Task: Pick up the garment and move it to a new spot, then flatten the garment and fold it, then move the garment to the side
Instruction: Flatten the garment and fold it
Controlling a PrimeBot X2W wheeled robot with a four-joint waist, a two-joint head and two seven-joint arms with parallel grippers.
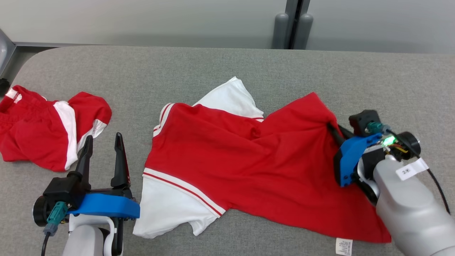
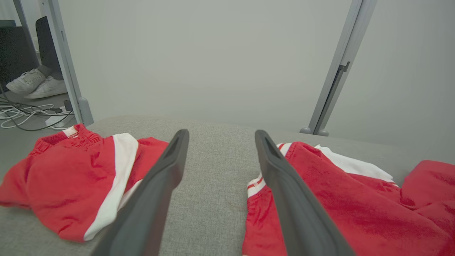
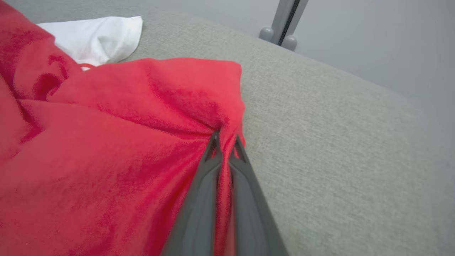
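Two dark fingers of the right claw (image 3: 226, 139) are pinched shut on a bunch of red cloth at the right edge of the shirt (image 1: 231, 160). The cloth puckers into folds around the tips. The shirt is red with white sleeves and thin stripes. It lies rumpled in the middle of the grey desk (image 1: 227, 64), sleeves to the left and bottom hem to the right.

It looks soft, light and floppy. I think it will sag and drag when one end goes up, and it is not likely to slip out of a tight pinch or break. Edges and corners look like the best spots to hold. To pull it flat, a second hold near the white sleeve on the left would help.

The left claw (image 1: 103, 138) is wide open and holds nothing. It hovers just left of the shirt, with bare desk between its fingers. Red shorts (image 1: 35, 131) with a white stripe lie far left.

A small white tag (image 1: 343, 246) sticks out at the near hem. Its print is too tiny to read. A white sticker (image 1: 411, 170) on the right arm reads "3米".
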